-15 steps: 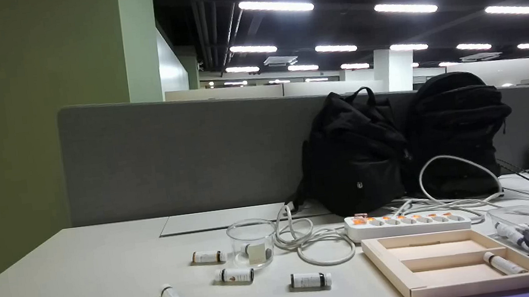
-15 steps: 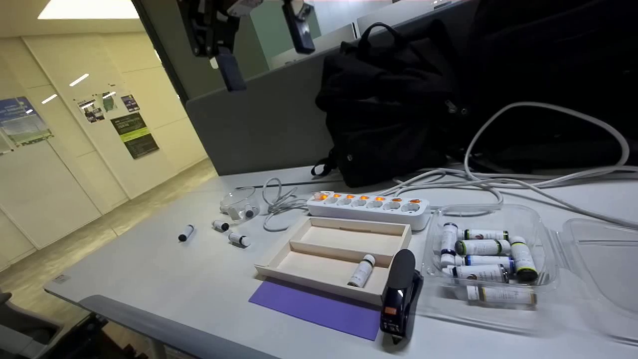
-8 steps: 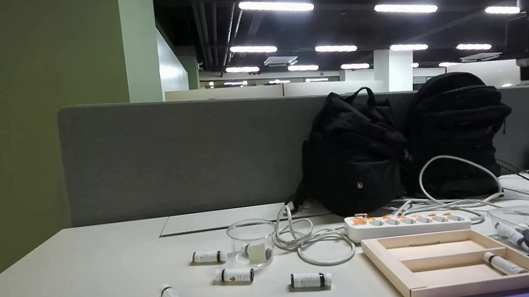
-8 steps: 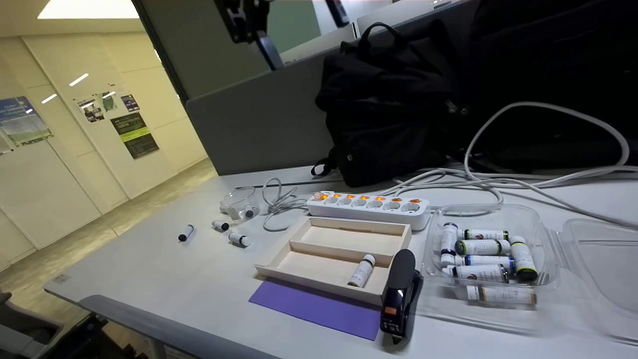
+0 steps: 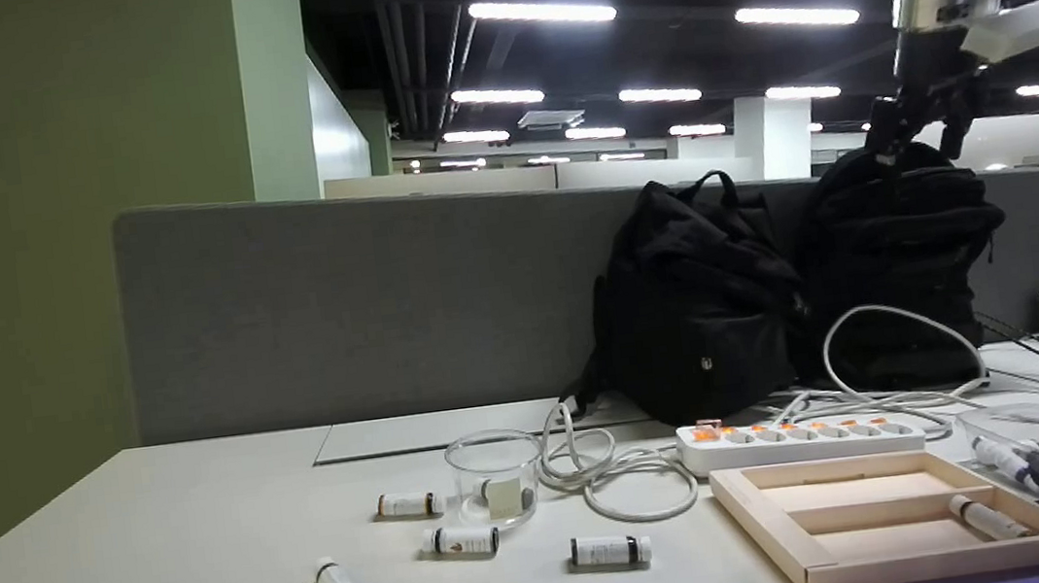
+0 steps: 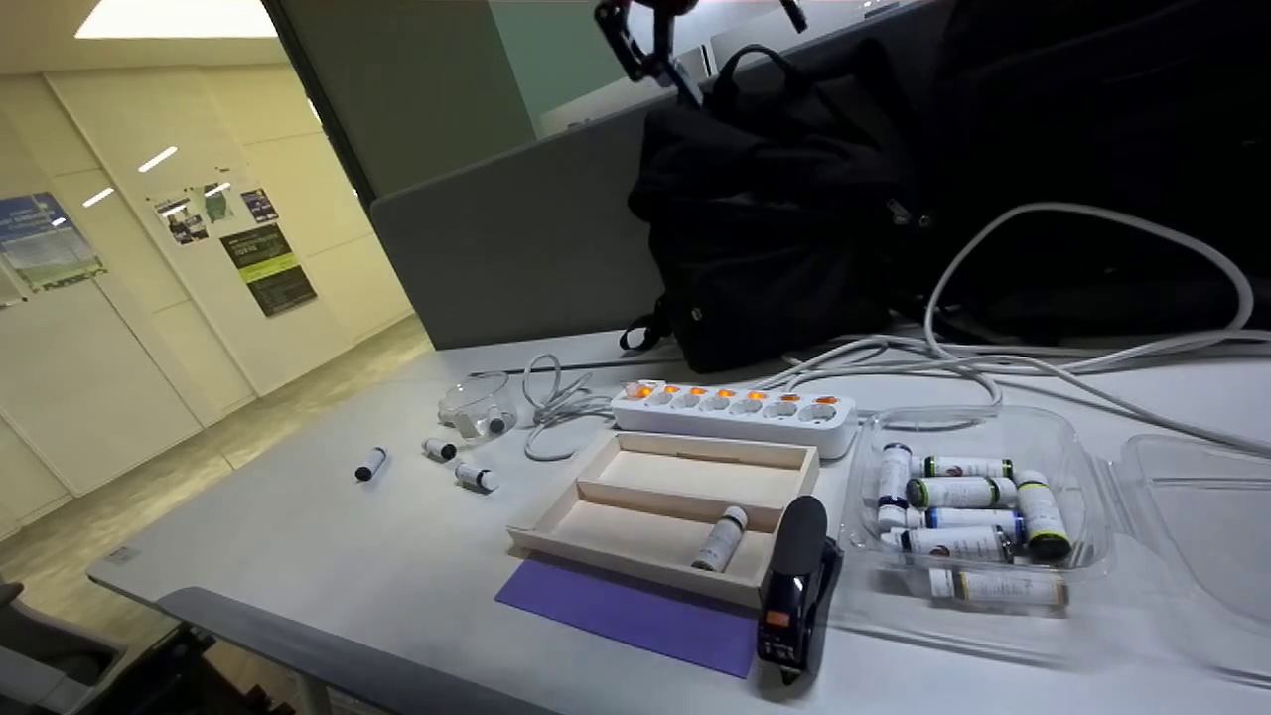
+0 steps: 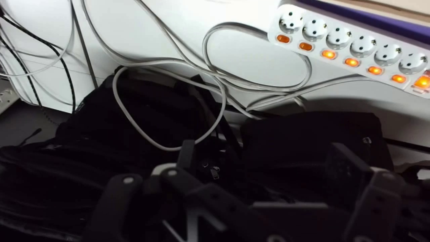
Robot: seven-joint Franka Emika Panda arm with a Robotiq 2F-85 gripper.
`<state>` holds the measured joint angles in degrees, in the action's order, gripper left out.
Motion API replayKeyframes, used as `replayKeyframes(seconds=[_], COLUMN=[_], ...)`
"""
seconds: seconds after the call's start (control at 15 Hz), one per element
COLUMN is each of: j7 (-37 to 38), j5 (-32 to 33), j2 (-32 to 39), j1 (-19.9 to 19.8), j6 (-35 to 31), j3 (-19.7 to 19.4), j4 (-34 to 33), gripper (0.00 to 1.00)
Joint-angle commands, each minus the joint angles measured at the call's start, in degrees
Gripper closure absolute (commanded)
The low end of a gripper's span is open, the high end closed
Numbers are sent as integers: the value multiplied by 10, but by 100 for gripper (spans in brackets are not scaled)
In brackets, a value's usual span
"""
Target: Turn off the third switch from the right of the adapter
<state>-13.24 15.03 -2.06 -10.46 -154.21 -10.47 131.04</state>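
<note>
The adapter is a long white power strip with a row of orange switches, lying behind the wooden frame in both exterior views [image 5: 792,446] [image 6: 735,425]. In the wrist view the adapter [image 7: 339,50] is at upper right, turned round. Its two end switches on the plain end look unlit; the third from that end [image 7: 328,54] glows, as do the others along to the clear-covered one. That third switch [image 6: 756,395] also glows in an exterior view. My gripper [image 5: 919,150] [image 6: 740,50] [image 7: 265,151] is open and empty, high above the table near the backpacks, well apart from the adapter.
Two black backpacks [image 5: 707,309] [image 5: 903,267] stand behind the adapter. White cables [image 6: 1092,367] loop around it. A pale wooden frame [image 6: 645,566] lies in front, with a black stapler-like tool [image 6: 794,586], a clear box of vials [image 6: 1077,497], a clear cup [image 5: 493,446] and loose vials nearby.
The arm has swung farther into view: the gripper has moved left in an exterior view, and right and up over the backpack in an exterior view. It stays open. Table objects have not moved.
</note>
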Motion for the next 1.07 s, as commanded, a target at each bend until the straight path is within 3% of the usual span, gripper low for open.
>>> replayKeyframes(seconds=[0.0,0.07,0.13,0.2,0.33,0.73,0.87,1.0], j7=[-38,-39,19,-22,-3,-7,-7,-23], j5=[-66,-74,-28,-53,-40,-50,-77,-132], j2=[121,144,163,119,155,181,205,230], j1=[11,11,20,10,15,12,7,-5], j6=[54,86,141,74,115,126,114,96], j3=[12,18,10,16,17,20,27,45], j4=[-124,-149,-175,-110,-149,-177,-188,-198], gripper=[0,0,0,0,0,0,26,41])
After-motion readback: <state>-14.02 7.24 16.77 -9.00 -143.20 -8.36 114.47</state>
